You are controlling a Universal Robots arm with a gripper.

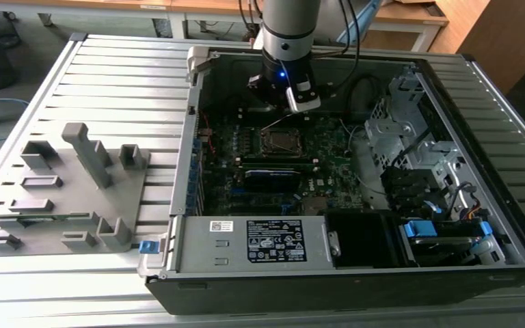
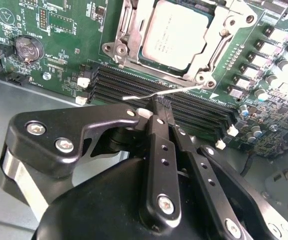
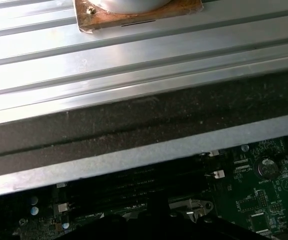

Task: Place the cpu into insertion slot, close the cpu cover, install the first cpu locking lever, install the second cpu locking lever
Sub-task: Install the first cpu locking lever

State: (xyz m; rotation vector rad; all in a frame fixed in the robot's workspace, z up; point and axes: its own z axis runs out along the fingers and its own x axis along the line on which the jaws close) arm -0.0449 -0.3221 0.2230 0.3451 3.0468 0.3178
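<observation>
Claw recorded with fingers pressed together on nothing, near the rod of a thin silvery locking lever. In the second wrist view the rod is seen lying across the memory slots. In the exterior view the insertion slot is located inside the open computer case, just below the arm. The second wrist view adds detail: the cpu is seated there, framed by the cpu cover, which is lowered over it. In the first wrist view the grooved worktop is shown beyond the case. A coin cell is noted in both wrist views.
</observation>
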